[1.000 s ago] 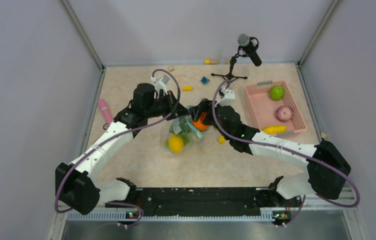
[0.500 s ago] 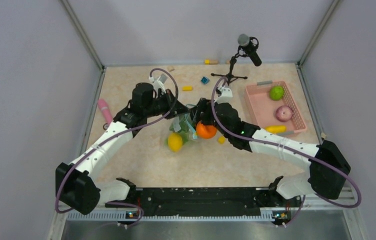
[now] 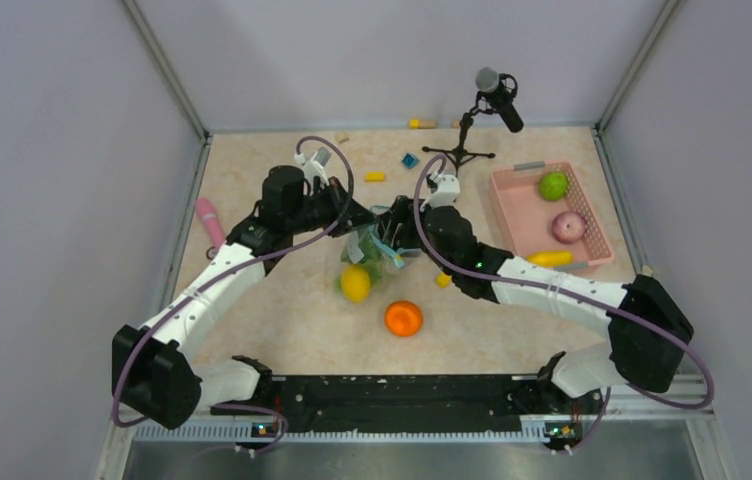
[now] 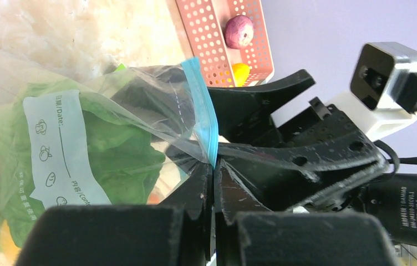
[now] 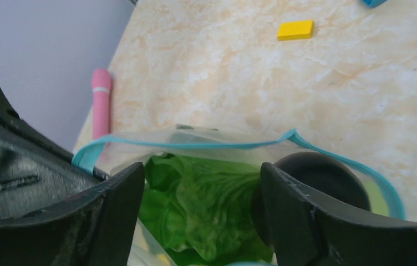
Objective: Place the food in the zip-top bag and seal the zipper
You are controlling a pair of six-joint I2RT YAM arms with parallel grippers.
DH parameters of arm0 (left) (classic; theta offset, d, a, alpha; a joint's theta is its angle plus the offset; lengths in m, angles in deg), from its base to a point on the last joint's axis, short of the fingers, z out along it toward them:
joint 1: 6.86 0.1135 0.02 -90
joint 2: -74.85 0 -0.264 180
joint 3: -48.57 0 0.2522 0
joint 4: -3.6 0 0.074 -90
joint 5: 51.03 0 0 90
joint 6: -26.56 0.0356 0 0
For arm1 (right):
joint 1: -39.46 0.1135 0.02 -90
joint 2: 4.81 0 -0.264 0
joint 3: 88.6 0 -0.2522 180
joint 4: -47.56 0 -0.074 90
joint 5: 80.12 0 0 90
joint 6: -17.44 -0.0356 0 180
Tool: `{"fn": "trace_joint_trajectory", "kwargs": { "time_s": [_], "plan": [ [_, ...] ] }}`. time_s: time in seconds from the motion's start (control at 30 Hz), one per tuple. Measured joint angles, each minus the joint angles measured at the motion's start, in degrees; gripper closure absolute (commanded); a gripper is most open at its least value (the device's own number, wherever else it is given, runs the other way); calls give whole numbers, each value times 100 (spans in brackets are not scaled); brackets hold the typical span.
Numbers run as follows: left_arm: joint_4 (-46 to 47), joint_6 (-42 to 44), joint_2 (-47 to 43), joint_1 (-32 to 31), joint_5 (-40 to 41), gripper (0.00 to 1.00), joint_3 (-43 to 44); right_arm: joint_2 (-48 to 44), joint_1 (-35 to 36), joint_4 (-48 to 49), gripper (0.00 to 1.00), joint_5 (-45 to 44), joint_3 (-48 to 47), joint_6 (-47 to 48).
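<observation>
Your left gripper point(image 4: 213, 169) was pinched tight on the thin teal-blue zipper strip point(image 4: 199, 102) of the clear crinkly zip-top bag point(image 3: 376, 252), holding that edge up off the beige marbled table point(image 3: 282, 320). Your right gripper point(image 5: 201, 176) was spread wide just over the bag's mouth, one finger to either side of the opening, gripping nothing. The mouth gaped open, with the strip curving round it.

Green leafy toy produce point(image 5: 212, 199) filled the bag behind its white label patch point(image 4: 56, 149). A dark rounded piece point(image 5: 320, 169) showed beside the greens, close to one of the right gripper's fingers. The yellow toy lemon point(image 3: 355, 283) sat at the bag's near end; I could not tell whether it was inside.

The round orange toy fruit point(image 3: 403, 318) lay loose on the table, nearer the arm bases and apart from the bag. The green lime point(image 3: 553, 185), the magenta round piece point(image 3: 568, 227) and the yellow banana-like piece point(image 3: 549, 259) rested in the pink perforated basket point(image 3: 517, 215) to your right.
</observation>
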Motion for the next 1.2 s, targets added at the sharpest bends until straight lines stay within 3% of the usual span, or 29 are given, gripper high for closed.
{"fn": "trace_joint_trajectory", "kwargs": {
  "time_s": [0.13,0.37,0.53,0.83,1.07,1.13,1.2],
  "plan": [
    [105,20,28,26,24,100,-72,-487,-109,-669,2,245,0,505],
    [197,208,70,61,323,100,-210,-2253,-225,-2155,1,1185,46,1154],
    [195,334,70,68,474,100,-212,-2898,15,-2455,1,1775,929,1222],
    [164,409,70,68,470,100,-214,-986,1150,-2031,1,898,1582,1333],
    [149,411,50,68,472,100,-267,-214,1272,-1187,2,120,1617,1325],
    [142,411,48,68,476,100,-286,-9,1274,-942,9,57,1626,1316],
    [142,411,48,68,476,100,-289,179,1274,-715,26,17,1652,1290]
  ]
}}
